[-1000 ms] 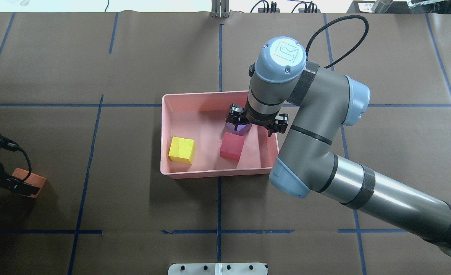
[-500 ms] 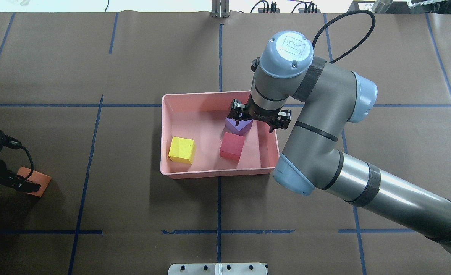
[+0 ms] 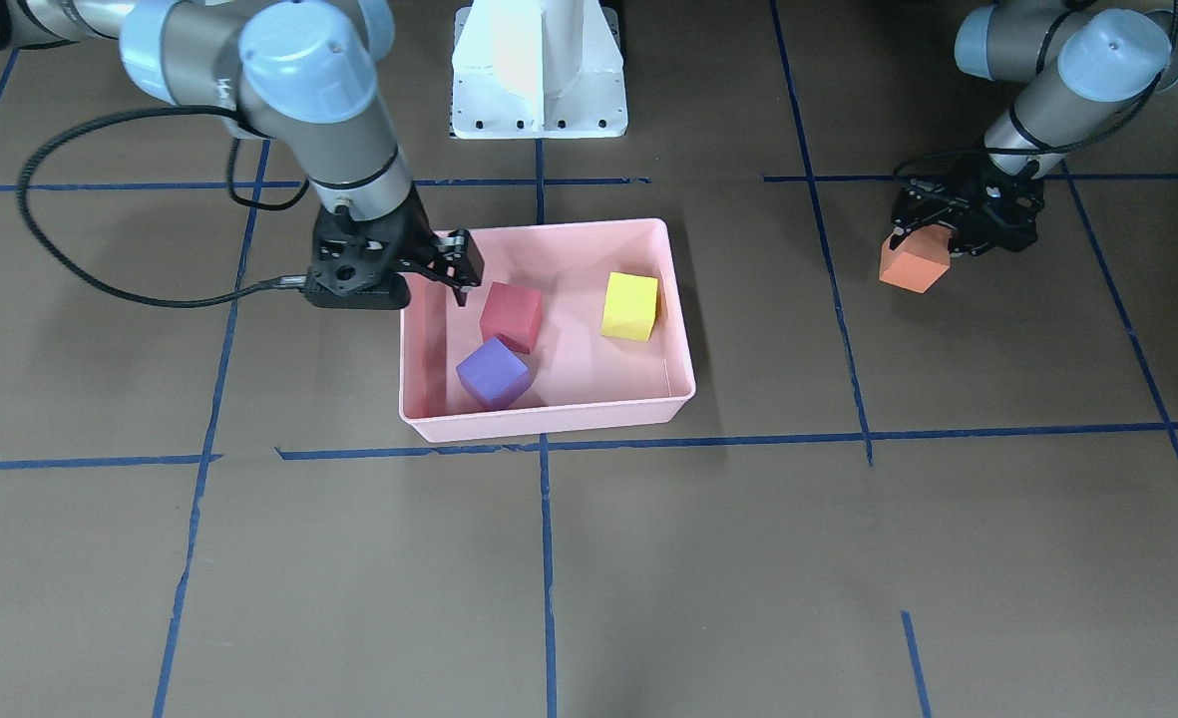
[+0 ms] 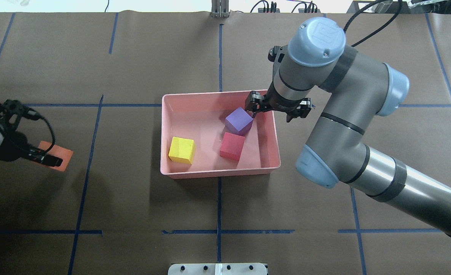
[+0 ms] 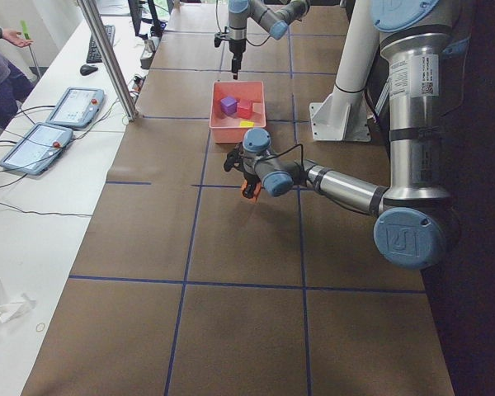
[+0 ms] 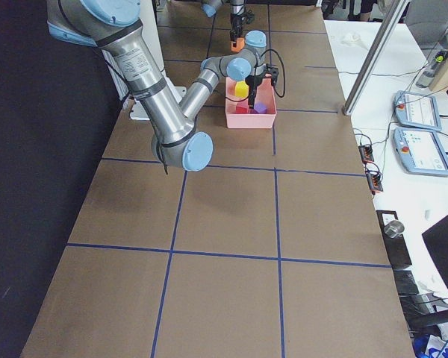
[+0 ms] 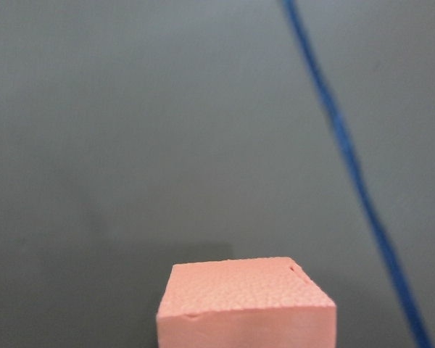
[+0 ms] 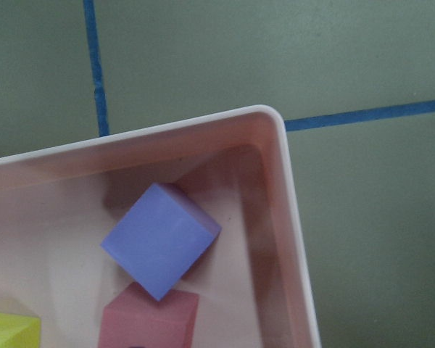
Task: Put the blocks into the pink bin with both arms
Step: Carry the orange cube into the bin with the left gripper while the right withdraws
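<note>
The pink bin (image 4: 217, 174) (image 3: 549, 419) stands mid-table and holds the yellow block (image 4: 181, 149), the red block (image 4: 232, 146) and the purple block (image 4: 238, 120) (image 8: 161, 239). The purple block lies tilted near the bin's far right corner. My right gripper (image 4: 278, 110) (image 3: 457, 281) is open and empty, raised over that corner. My left gripper (image 4: 47, 158) (image 3: 938, 244) is shut on the orange block (image 4: 59, 154) (image 3: 913, 264) (image 7: 246, 304). It holds the block off the table, well left of the bin.
The white pedestal base (image 3: 539, 70) stands in front of the bin on the robot's side. Blue tape lines (image 4: 219, 202) grid the brown table. Tablets (image 5: 74, 107) and a metal pole (image 5: 107, 58) sit on the side bench beyond the table.
My right gripper rose and moved right; the purple block stays in the bin. My left gripper lifted the orange block and carried it right, toward the bin.
</note>
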Controlling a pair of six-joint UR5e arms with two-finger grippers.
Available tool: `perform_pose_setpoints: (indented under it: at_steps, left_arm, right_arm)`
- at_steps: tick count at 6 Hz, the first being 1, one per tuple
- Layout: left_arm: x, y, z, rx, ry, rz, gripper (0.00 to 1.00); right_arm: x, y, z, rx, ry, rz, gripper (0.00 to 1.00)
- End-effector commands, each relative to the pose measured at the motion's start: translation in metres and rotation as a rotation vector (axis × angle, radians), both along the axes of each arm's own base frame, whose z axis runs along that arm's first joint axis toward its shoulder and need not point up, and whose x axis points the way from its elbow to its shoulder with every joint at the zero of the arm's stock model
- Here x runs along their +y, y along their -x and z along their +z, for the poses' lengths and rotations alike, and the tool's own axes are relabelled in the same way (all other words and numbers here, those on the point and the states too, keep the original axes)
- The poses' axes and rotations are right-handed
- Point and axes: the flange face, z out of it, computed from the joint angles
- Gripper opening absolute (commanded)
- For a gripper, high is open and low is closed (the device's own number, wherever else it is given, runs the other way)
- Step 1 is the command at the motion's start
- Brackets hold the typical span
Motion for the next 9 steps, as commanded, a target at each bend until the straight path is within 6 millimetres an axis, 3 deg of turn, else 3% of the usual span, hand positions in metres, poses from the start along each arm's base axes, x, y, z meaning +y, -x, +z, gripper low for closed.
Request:
perform_pose_setpoints:
  at_steps: [1, 2, 3, 4, 5, 6, 7, 8, 9]
  left_arm:
    - [-0.050, -0.045, -0.144, -0.013, 0.066, -0.040, 0.51]
    - [-0.065, -0.067, -0.215, -0.013, 0.125, -0.073, 0.51]
    - [-0.060, -0.103, -0.265, 0.012, 0.202, -0.104, 0.51]
    - [-0.066, -0.146, -0.307, 0.027, 0.247, -0.122, 0.51]
    - [-0.066, -0.201, -0.338, 0.005, 0.255, -0.165, 0.53]
    - [-0.076, -0.228, -0.353, -0.019, 0.240, -0.191, 1.00]
    - [-0.077, -0.224, -0.345, -0.027, 0.232, -0.192, 1.00]
    - [-0.083, -0.208, -0.332, -0.038, 0.202, -0.177, 1.00]
    - [-0.076, -0.172, -0.298, -0.048, 0.136, -0.145, 1.00]
  right_arm:
    - [-0.015, -0.038, 0.030, 0.022, -0.095, -0.086, 1.00]
    - [-0.029, -0.066, 0.051, 0.032, -0.118, -0.117, 1.00]
    - [-0.041, -0.097, 0.079, 0.047, -0.143, -0.155, 1.00]
    - [-0.049, -0.131, 0.107, 0.059, -0.165, -0.189, 1.00]
    - [-0.046, -0.150, 0.125, 0.074, -0.187, -0.211, 1.00]
    - [-0.043, -0.161, 0.134, 0.080, -0.195, -0.219, 1.00]
    - [-0.038, -0.168, 0.138, 0.082, -0.198, -0.220, 1.00]
    - [-0.036, -0.186, 0.151, 0.096, -0.218, -0.233, 1.00]
    - [-0.037, -0.213, 0.172, 0.109, -0.246, -0.267, 1.00]
